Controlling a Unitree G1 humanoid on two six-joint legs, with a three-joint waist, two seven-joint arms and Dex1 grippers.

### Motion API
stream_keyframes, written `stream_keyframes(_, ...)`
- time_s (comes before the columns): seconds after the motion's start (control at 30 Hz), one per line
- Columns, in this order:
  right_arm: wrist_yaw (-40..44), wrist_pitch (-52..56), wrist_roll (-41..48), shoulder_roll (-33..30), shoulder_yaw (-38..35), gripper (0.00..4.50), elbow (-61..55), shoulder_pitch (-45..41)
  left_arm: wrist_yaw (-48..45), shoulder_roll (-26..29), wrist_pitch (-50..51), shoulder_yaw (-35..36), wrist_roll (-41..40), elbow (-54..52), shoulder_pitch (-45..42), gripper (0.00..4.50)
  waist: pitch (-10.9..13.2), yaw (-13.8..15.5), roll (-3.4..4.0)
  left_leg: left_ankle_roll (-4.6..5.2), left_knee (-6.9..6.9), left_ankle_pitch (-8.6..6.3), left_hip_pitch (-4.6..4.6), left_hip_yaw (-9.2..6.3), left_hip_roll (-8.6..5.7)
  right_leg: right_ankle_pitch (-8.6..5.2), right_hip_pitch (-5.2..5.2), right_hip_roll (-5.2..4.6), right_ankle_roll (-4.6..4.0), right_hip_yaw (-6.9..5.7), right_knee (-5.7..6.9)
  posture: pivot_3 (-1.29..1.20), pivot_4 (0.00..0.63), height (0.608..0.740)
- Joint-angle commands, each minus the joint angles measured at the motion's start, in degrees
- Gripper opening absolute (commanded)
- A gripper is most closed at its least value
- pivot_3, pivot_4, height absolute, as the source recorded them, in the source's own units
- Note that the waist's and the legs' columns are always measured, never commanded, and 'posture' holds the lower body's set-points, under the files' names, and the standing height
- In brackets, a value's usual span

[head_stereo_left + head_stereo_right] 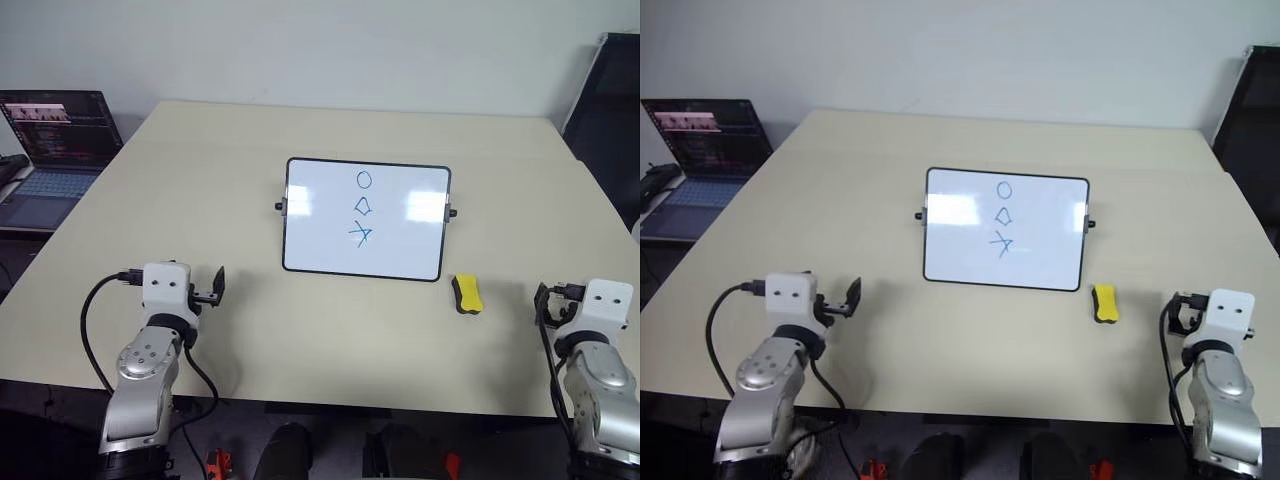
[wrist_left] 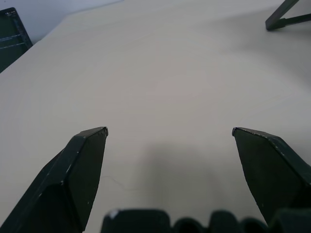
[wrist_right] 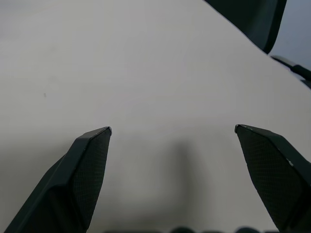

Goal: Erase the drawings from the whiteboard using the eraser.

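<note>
A small rectangular whiteboard with a thin black frame, rounded corners and little black knobs at its sides lay near the middle of the wide pale beige bench. On its white surface stood the drawings, three small blue marker sketches in a column: a circle farthest from the robot, a triangle-like shape in the middle and a crossed star-like shape nearest the robot. The eraser, a small oblong yellow block with a dark underside, lay flat on the bench just beside the board's near right corner, apart from the frame and touched by nothing. The left gripper hovered over the bench at the near left, well apart from the board, its two black jaws released and spread wide with only bare bench between them in the left wrist view. The right gripper was at the near right edge of the bench, near the eraser but not touching it, its jaws likewise released and spread wide over bare bench. An open dark laptop with a lit screen sat beyond the bench's far left corner.
</note>
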Motion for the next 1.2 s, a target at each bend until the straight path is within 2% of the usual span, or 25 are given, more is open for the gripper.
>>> stream_keyframes(0.03, 0.19, 1.36, 0.88, -0.81, -2.04, 4.47, -4.89, 0.12, -0.23, 0.42, 0.20, 0.34, -0.28, -2.73, -0.27, 4.50, 0.00, -0.03, 0.00, 0.00, 0.01, 0.00, 0.00, 0.00, 0.00, 0.00, 0.00, 0.00, 0.00, 0.00, 0.00, 0.00, 0.150, 0.740)
stream_keyframes(0.27, 1.72, 0.94, 0.41, -1.82, -1.17, 4.47, -3.21, -1.90, -0.34, -0.02, 0.29, -0.39, -0.15, -2.63, -1.21, 4.50, 0.02, -0.10, 0.00, 0.00, 0.01, 0.00, 0.03, 0.02, 0.02, -0.12, 0.00, 0.01, 0.21, 0.02, 0.01, 0.00, 0.150, 0.740)
stream_keyframes(0.47, 1.83, 1.11, 0.52, -1.29, -0.71, 4.47, -1.75, -4.79, -2.09, 2.66, 1.15, 0.78, -1.21, -2.61, -5.40, 4.50, 0.04, -0.02, -0.03, 0.00, 0.01, 0.00, 0.01, -0.01, 0.01, -0.11, 0.00, 0.01, 0.20, -0.02, 0.01, 0.00, 0.150, 0.740)
stream_keyframes(0.73, 0.78, 1.62, 0.41, 0.60, -0.72, 4.47, -3.89, -3.58, -6.16, 4.49, 1.77, -0.04, -2.84, -0.66, -8.87, 4.50, 0.04, -0.03, -0.03, 0.00, 0.00, 0.00, 0.00, 0.00, 0.00, -0.02, 0.00, 0.01, 0.03, -0.01, 0.00, 0.00, 0.150, 0.740)
stream_keyframes(1.03, 0.98, 5.43, 1.32, 0.21, -1.83, 4.47, -8.73, -1.80, -14.20, 7.51, 8.36, -1.28, -8.76, -4.27, -13.66, 4.50, 0.05, -0.04, -0.02, -0.01, 0.00, 0.00, 0.00, -0.01, 0.00, -0.03, 0.00, 0.01, 0.04, -0.02, 0.01, 0.00, 0.150, 0.740)
stream_keyframes(1.2, 1.84, 10.22, 3.02, -0.82, -1.85, 4.47, -12.10, -2.66, -20.62, 9.21, 16.98, -3.22, -17.17, -9.92, -18.12, 4.50, 0.09, -0.05, -0.04, -0.01, 0.01, 0.00, -0.01, -0.02, -0.01, -0.03, 0.00, 0.01, 0.05, -0.03, 0.01, 0.00, 0.150, 0.740)
